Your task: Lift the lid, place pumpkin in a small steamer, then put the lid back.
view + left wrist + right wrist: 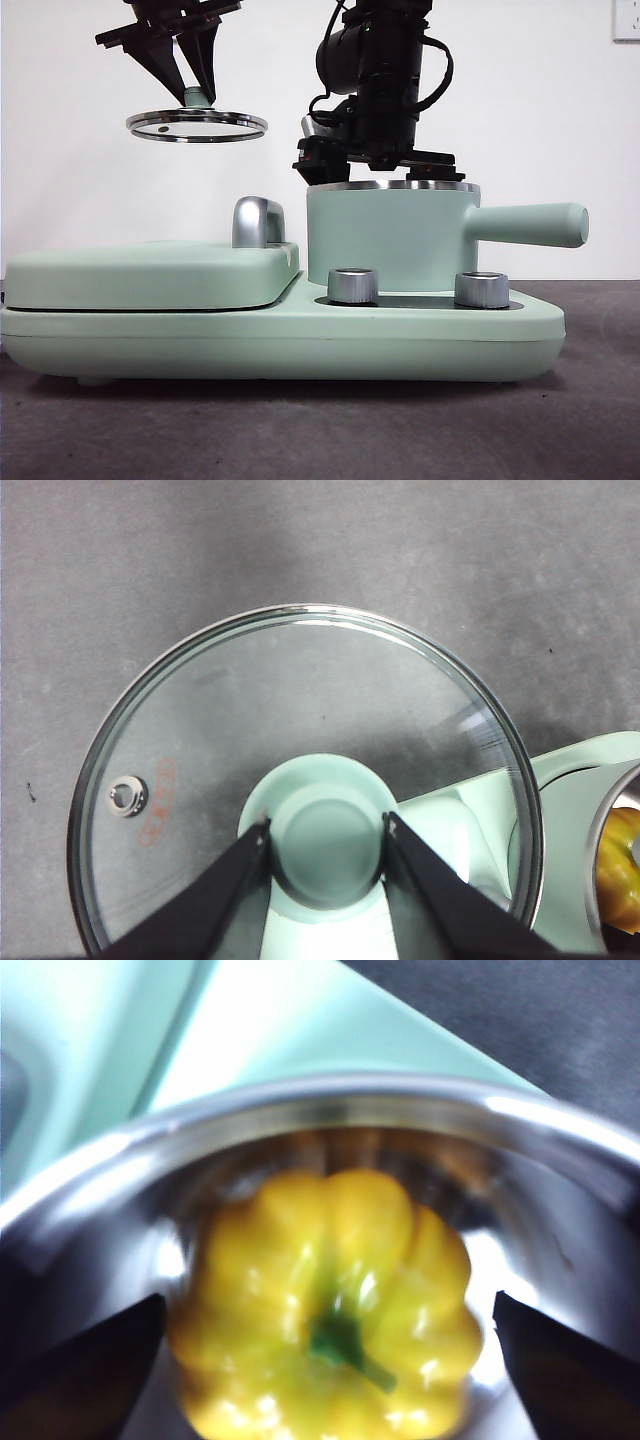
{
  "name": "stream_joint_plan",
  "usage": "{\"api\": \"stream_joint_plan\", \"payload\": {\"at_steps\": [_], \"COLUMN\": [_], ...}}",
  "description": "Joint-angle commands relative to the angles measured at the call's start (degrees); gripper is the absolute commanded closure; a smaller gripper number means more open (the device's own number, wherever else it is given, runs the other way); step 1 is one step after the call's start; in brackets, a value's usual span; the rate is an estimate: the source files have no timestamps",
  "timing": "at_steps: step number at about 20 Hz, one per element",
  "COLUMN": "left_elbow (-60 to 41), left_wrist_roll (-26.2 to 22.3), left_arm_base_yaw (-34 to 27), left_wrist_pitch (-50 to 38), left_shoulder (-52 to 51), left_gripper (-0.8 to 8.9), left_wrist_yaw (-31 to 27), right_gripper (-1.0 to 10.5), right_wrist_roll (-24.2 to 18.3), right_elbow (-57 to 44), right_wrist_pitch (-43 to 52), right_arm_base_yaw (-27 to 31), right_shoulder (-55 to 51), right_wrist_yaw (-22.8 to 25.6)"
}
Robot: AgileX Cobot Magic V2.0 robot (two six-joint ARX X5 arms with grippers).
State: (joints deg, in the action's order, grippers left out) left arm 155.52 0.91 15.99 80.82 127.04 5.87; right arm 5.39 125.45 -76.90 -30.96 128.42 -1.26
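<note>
Holding lid (300, 780) aloft by knob: left gripper (328, 840); right gripper (325, 1360) open around pumpkin (325, 1305) inside small steamer (400, 240).

left claw (327, 832) raised, clamped; right claw (330, 1360) lowered, jaws spread.

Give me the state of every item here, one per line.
lid: off the pot, held in the air by its knob.
left gripper: shut on the lid's knob.
pumpkin: inside the steamer, stem up.
small steamer: uncovered, on its base.
right gripper: open, just above the pumpkin, jaws either side.
</note>
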Motion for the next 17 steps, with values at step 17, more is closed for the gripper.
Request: {"api": "stream_joint_plan", "payload": {"at_steps": [17], "left_elbow": [2.6], "left_wrist_roll": [0.9], "left_arm_base_yaw": [2.3], "left_wrist_pitch": [-0.9], "left_shoulder": [-0.5], "left_gripper": [7.31], "left_wrist_yaw": [3.6], "right_gripper": [4.0], "right_wrist_roll": [0.3], "right_elbow": [-23.7], "right_wrist_pitch": [-4.6], "right_arm_base_yaw": [-0.5], "right_shoulder": [-41.6], "right_wrist_yaw": [-1.7]}}
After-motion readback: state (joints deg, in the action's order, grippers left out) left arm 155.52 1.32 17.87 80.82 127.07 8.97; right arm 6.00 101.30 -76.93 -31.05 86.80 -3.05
